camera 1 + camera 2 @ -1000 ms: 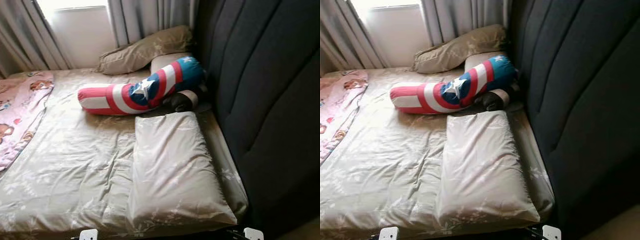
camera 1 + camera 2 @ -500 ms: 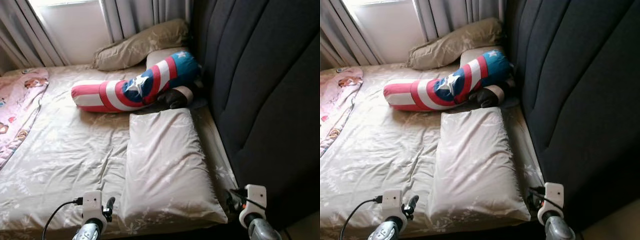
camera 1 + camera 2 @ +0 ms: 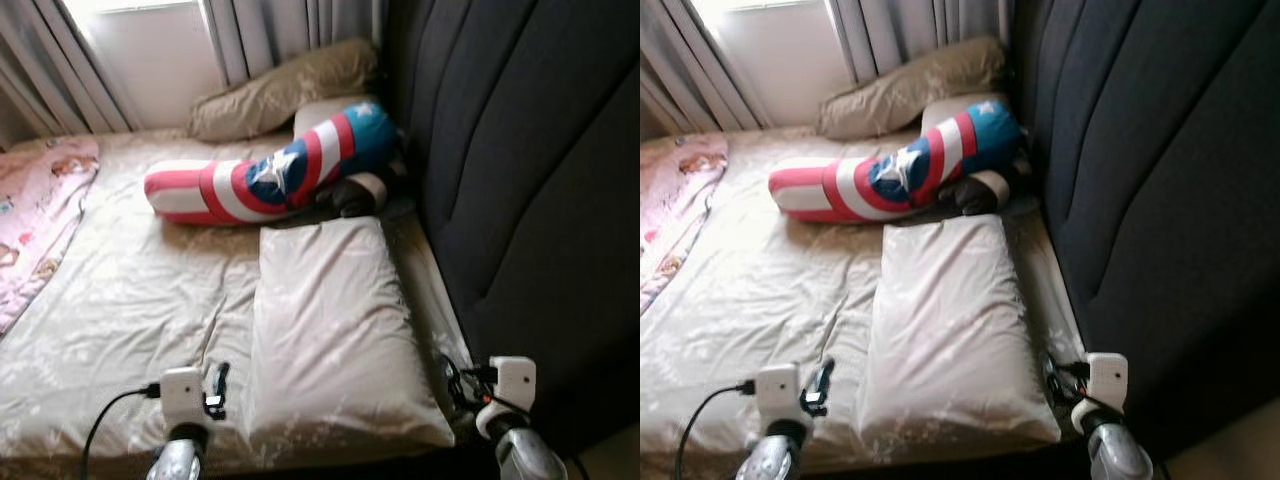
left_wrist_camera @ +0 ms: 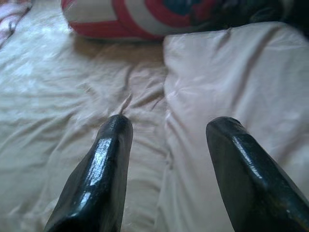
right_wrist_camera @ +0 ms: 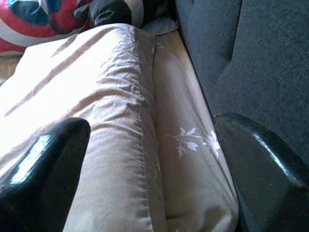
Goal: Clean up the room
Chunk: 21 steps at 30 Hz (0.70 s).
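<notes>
The beige pillow point(image 3: 340, 330) lies flat on the bed point(image 3: 130, 300) beside the headboard point(image 3: 530, 180); left gripper point(image 4: 166, 145) and right gripper point(image 5: 152, 159), both spread open, flank its near corners, seemingly to lift it.

No readable text, label, brand, number or sign appears on anything in these views.

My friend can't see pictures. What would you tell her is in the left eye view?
A beige pillow lies on a bed beside a dark headboard, with the left gripper and right gripper near its front corners. Behind it lies a red, white and blue star bolster.
</notes>
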Tool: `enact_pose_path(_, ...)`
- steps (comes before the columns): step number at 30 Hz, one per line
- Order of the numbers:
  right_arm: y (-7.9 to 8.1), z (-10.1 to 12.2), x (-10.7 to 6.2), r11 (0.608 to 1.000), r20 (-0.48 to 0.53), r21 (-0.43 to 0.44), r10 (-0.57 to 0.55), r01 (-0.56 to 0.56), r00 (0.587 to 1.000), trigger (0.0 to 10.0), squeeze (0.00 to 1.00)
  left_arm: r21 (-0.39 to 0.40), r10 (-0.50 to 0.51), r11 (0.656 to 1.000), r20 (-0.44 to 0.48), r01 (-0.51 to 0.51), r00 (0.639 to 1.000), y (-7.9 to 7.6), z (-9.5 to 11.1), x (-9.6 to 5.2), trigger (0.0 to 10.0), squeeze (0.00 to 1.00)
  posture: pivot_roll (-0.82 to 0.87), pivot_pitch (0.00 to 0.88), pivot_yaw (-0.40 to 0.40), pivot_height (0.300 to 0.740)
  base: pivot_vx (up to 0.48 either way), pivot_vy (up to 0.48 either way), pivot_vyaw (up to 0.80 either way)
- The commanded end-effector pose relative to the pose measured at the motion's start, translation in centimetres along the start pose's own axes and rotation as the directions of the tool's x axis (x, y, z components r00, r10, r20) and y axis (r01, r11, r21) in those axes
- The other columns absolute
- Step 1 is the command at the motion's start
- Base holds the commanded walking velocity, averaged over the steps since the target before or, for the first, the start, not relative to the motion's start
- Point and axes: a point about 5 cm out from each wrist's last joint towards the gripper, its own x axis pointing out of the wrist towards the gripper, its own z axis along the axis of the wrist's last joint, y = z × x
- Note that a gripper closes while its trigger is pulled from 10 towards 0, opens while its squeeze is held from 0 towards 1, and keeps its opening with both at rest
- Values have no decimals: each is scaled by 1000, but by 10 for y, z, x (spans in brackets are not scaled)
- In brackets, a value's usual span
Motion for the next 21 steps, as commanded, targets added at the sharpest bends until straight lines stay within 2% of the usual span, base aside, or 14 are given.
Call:
enact_pose_path(1, 2, 2, -1, 1000, 15, 20, -12, 12, 1000, 10000, 0, 8, 8, 1000, 1, -8, 1000, 1, 3, 0, 10000, 0, -82, 0, 68, 740, 0, 0, 0)
enact_pose_path(4, 7, 3, -5, 1000, 22, 28, -10, 9, 1000, 10000, 0, 3, 1, 1000, 2, -1, 1000, 1, 6, 0, 10000, 0, -83, 0, 69, 740, 0, 0, 0)
enact_pose_path(9, 11, 1, -10, 999, 16, 32, -10, 10, 1000, 10000, 0, 6, 1, 1000, -4, -1, 1000, 2, 7, 1, 10000, 0, -83, 0, 68, 740, 0, 442, 0)
enact_pose_path(21, 8, 9, -8, 999, 18, 35, -24, 23, 1000, 10000, 0, 8, -39, 999, 19, 38, 999, -3, 13, -1, 10000, 0, -76, 0, 68, 740, 0, 0, 0)
